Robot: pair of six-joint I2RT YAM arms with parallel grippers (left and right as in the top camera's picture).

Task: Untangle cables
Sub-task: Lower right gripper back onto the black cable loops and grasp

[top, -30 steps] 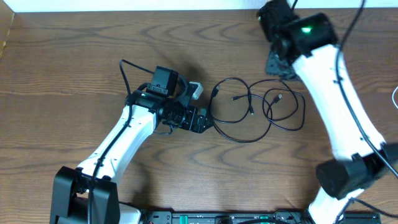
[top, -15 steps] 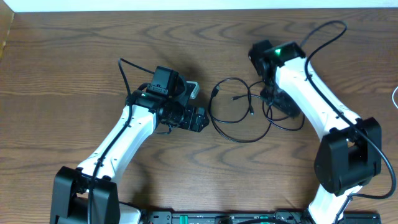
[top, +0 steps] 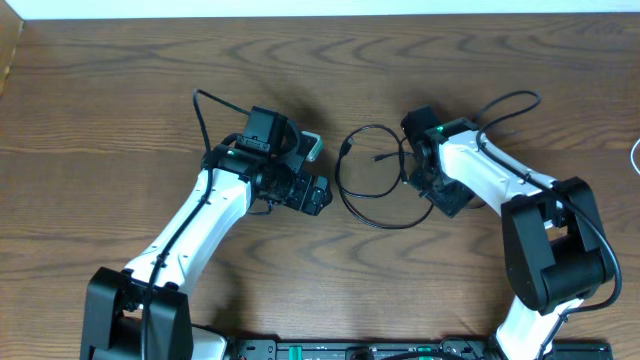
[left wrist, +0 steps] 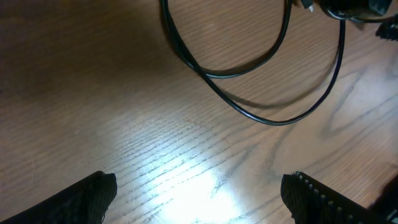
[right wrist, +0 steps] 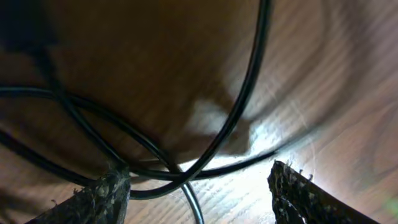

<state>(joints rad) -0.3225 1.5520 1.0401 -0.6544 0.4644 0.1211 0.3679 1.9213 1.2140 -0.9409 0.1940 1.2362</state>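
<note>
Thin black cables (top: 383,226) lie in loose overlapping loops on the wooden table, mid-right. My left gripper (top: 318,193) is open and empty just left of the loops. In the left wrist view two cable loops (left wrist: 273,122) lie ahead of its open fingers (left wrist: 199,199), apart from them. My right gripper (top: 441,192) is down over the right-hand loops and hides them from above. In the right wrist view its fingers (right wrist: 199,193) are open, with crossing cable strands (right wrist: 252,81) between and ahead of them. No white cord shows in the bundle.
A thin white cord (top: 636,150) shows at the table's right edge. A black equipment bar (top: 350,350) runs along the front edge. The right arm's own thick black wire (top: 510,100) arcs above its wrist.
My right arm has swung from the far back of the table down and inward onto the right-hand cable loops. My left arm and the left loop have not moved.
</note>
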